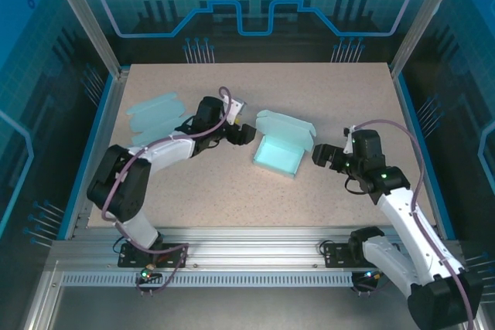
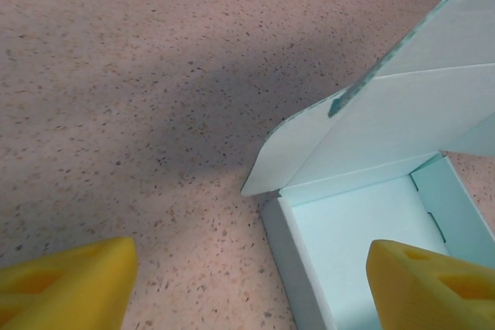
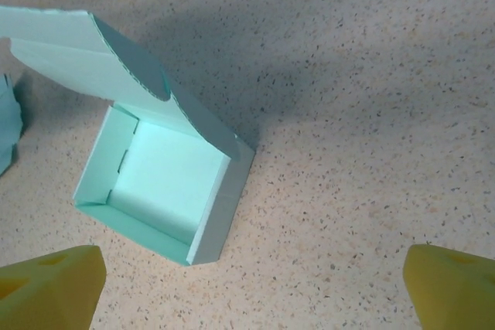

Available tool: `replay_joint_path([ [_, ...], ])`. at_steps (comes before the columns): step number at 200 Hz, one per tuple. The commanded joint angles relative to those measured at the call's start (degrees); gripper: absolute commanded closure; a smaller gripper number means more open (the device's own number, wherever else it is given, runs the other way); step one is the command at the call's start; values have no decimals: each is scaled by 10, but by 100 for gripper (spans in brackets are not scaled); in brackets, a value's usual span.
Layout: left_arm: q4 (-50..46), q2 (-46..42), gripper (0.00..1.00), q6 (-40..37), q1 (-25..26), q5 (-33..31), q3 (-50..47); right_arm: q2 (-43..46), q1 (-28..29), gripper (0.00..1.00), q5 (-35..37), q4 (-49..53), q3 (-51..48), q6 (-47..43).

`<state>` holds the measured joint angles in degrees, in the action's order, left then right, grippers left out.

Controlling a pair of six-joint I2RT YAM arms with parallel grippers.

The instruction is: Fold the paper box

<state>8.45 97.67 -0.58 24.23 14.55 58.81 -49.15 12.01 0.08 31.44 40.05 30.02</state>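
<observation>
The pale teal paper box stands in the middle of the table with its four walls up and its lid flap raised at the far side. My left gripper hovers at the box's left rear corner, open; its yellow fingers are left of the box and above it, without touching it. My right gripper is just right of the box, open and apart from it, with the box lying to the left between and beyond its yellow fingertips.
A flat, unfolded teal box sheet lies at the table's back left. A blue rail runs along the table's right edge. Bare speckled tabletop lies in front of the box.
</observation>
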Motion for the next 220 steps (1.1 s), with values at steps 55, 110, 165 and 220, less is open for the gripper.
replay_joint_path([
  [55,16,89,22,-41,-10,94,84,-81,40,0,11,-48,36,-16],
  [110,11,124,25,-45,-10,119,124,-161,51,6,23,-73,82,-48],
  [165,-5,137,33,-60,-10,117,146,-251,51,55,12,-83,144,-76],
  [220,-6,138,51,-62,-9,124,140,-278,51,63,40,-99,143,-78],
])
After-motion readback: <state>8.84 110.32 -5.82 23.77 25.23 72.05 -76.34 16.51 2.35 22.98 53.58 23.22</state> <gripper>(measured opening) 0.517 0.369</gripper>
